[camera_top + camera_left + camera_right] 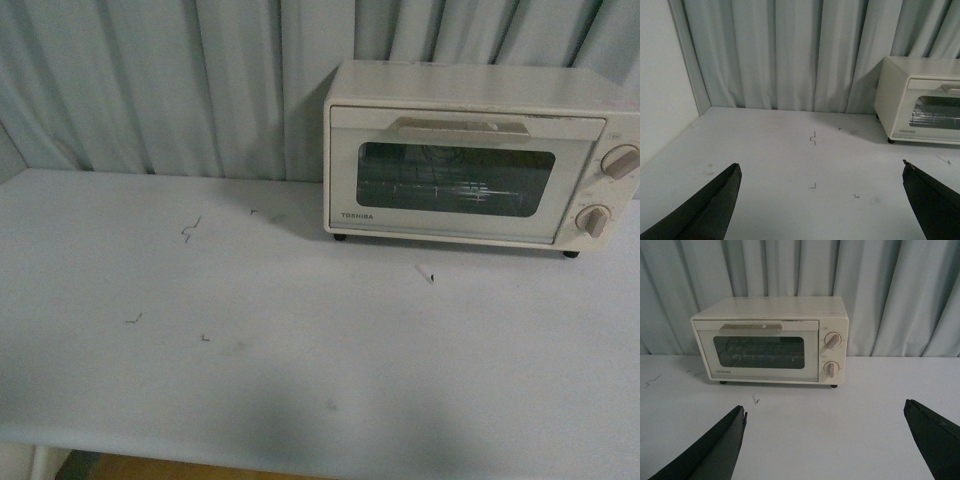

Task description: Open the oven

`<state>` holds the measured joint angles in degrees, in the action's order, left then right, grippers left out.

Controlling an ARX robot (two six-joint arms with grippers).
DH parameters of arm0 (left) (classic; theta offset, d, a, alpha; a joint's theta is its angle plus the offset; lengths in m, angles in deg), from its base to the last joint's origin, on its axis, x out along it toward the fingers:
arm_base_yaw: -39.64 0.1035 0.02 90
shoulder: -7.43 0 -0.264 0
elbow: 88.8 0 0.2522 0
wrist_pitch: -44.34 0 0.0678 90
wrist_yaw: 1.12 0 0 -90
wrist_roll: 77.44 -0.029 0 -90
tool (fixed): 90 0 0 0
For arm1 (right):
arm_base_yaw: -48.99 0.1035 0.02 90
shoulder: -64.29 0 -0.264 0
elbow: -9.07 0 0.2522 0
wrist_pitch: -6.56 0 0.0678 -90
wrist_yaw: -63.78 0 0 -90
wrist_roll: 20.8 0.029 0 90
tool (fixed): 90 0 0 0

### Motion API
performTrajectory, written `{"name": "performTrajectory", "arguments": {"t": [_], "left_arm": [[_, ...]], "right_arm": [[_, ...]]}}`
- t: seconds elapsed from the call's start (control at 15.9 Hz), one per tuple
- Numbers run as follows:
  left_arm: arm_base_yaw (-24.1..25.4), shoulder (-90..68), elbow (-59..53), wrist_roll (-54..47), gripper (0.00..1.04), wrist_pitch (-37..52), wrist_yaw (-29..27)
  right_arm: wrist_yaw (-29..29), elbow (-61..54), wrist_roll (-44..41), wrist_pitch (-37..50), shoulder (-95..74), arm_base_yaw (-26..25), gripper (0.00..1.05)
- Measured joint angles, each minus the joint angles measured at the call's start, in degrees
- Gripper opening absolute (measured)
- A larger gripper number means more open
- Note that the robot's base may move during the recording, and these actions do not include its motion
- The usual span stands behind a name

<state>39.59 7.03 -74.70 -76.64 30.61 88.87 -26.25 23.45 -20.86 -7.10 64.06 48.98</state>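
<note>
The cream-white oven (480,150) stands at the back right of the white table, door shut, its bar handle (462,126) across the top of the glass window and two knobs (620,162) on its right side. It also shows in the right wrist view (770,340) straight ahead, and at the edge of the left wrist view (920,100). My left gripper (820,172) is open and empty above the table, well left of the oven. My right gripper (825,412) is open and empty, some way in front of the oven door. Neither arm shows in the front view.
Pale curtains (200,80) hang close behind the table and oven. A wall (660,75) closes the table's left side. Small dark scraps (190,228) lie on the table surface (300,380). The table's front edge (300,445) runs along the bottom of the front view.
</note>
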Motion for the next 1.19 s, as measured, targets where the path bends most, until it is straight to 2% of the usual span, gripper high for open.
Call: {"name": "performTrajectory", "arguments": {"t": [1.19], "left_arm": [[0.0,0.0,0.0,0.0,0.98,-0.3,0.0]], "right_arm": [[0.0,0.0,0.0,-0.4,0.0,0.0,0.98]]}}
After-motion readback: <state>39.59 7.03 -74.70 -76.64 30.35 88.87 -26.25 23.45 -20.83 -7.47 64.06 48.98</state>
